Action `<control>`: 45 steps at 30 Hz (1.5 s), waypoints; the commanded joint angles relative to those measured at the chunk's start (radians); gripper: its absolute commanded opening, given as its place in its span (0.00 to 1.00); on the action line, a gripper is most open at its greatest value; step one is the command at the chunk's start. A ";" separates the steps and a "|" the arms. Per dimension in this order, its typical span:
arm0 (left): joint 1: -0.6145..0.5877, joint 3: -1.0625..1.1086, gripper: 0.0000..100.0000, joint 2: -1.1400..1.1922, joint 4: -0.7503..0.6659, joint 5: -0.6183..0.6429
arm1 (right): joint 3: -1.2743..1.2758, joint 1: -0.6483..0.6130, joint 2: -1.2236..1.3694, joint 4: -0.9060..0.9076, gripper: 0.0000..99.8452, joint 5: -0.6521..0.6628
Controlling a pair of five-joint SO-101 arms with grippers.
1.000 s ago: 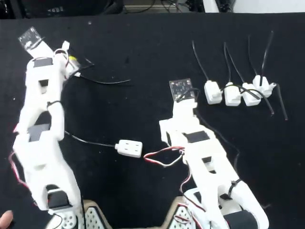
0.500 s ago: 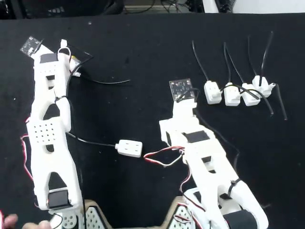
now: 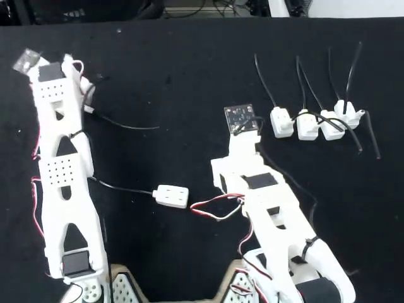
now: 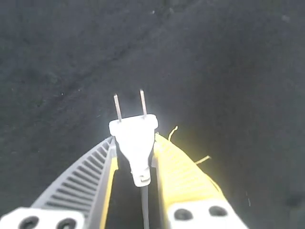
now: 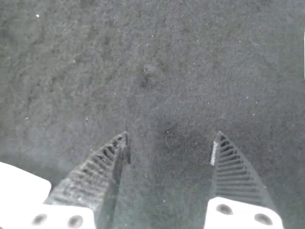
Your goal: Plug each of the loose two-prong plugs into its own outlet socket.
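My left gripper (image 4: 134, 139) is shut on a white two-prong plug (image 4: 133, 130), whose prongs point away from the wrist over bare black cloth. In the high view the left arm (image 3: 60, 170) stretches to the table's far left corner, and the plug's black cord (image 3: 129, 125) trails off to the right. A white outlet socket block (image 3: 172, 196) lies on its own cord between the two arms. My right gripper (image 5: 169, 143) is open over bare cloth, with nothing between its fingers. It sits mid-table under the right arm's wrist board (image 3: 240, 118).
Several white plug bodies with thin black cords (image 3: 308, 125) lie in a row at the back right, just right of the right wrist. Black cloth (image 3: 189, 69) covers the table. Red and white wires (image 3: 214, 207) loop beside the right arm.
The left arm has rolled its wrist and swung farther toward the far left, dragging the plug's cord left with it. The right arm has not moved.
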 commanded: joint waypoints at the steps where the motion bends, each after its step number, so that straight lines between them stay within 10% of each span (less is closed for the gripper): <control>1: 0.001 -0.186 0.03 -0.038 0.132 -0.164 | -0.054 0.021 -0.039 0.002 0.25 -0.002; 10: 0.044 -0.015 0.03 -0.121 0.137 -0.373 | -0.053 0.021 -0.039 0.002 0.25 -0.002; 23: 0.194 1.040 0.03 -0.873 0.103 -0.516 | -0.053 0.021 -0.039 0.005 0.25 -0.005; 34: 0.410 1.920 0.03 -1.381 -0.407 -0.522 | -0.081 0.120 -0.039 0.018 0.25 -0.012; 45: 0.760 2.288 0.03 -1.599 -0.756 -0.514 | -0.087 0.167 -0.039 0.021 0.25 -0.084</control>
